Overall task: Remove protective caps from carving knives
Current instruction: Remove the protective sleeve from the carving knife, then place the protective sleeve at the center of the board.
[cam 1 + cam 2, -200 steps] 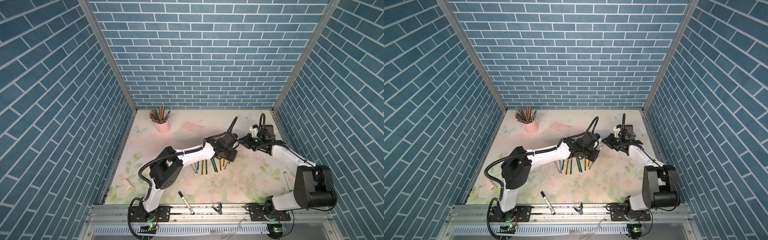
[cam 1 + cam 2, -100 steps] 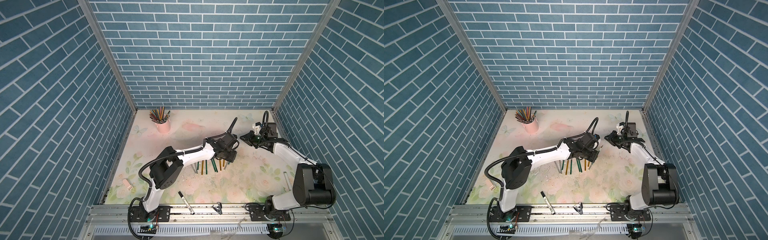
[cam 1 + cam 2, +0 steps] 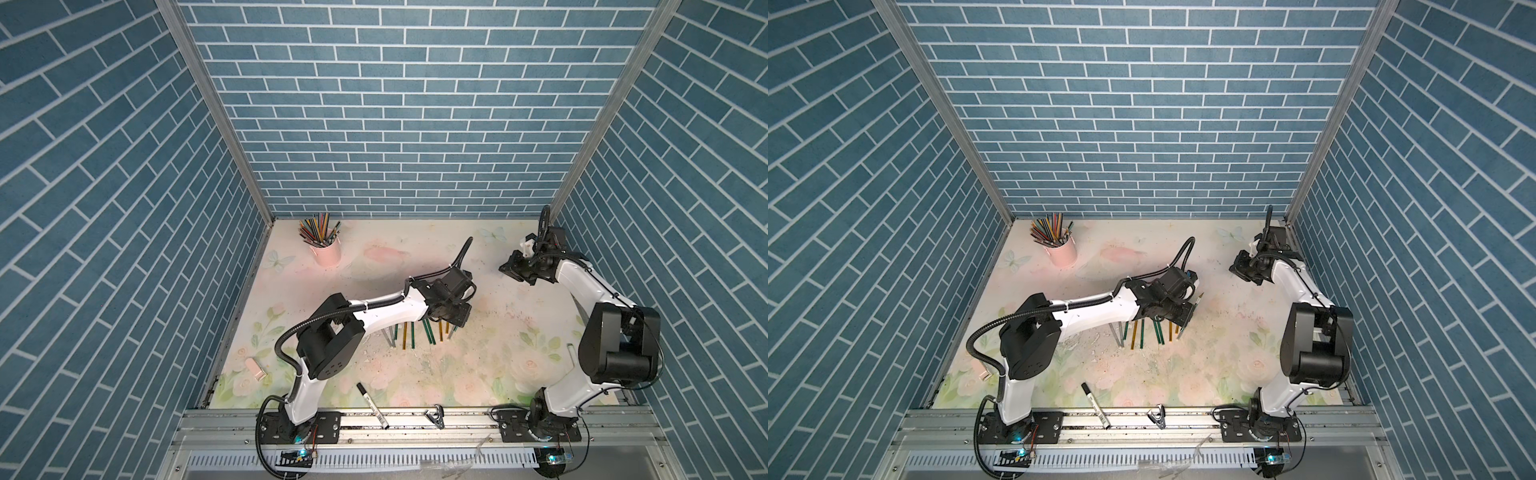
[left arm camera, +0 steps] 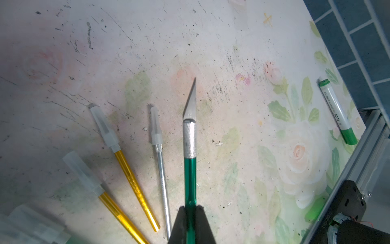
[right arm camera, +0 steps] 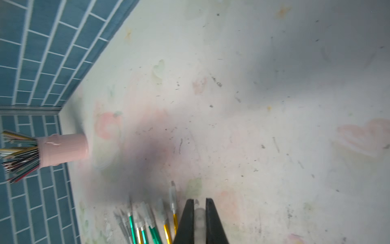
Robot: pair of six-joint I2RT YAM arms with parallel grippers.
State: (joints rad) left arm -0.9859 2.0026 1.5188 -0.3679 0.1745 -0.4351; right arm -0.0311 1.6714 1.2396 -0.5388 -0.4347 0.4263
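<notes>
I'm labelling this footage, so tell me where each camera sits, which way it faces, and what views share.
Top views: high over the front rail, looking down at the table toward the back wall; left arm and right arm whole.
Left wrist: behind the left hand, facing along its held green carving knife, blade bare.
Right wrist: behind the right hand, shut on a protective cap, facing the pink cup.
Shared: the row of carving knives shows in all.

floral table (image 3: 498, 353), carving knives (image 3: 405, 337), marker (image 3: 372, 405), pink cup (image 3: 327, 254)
</notes>
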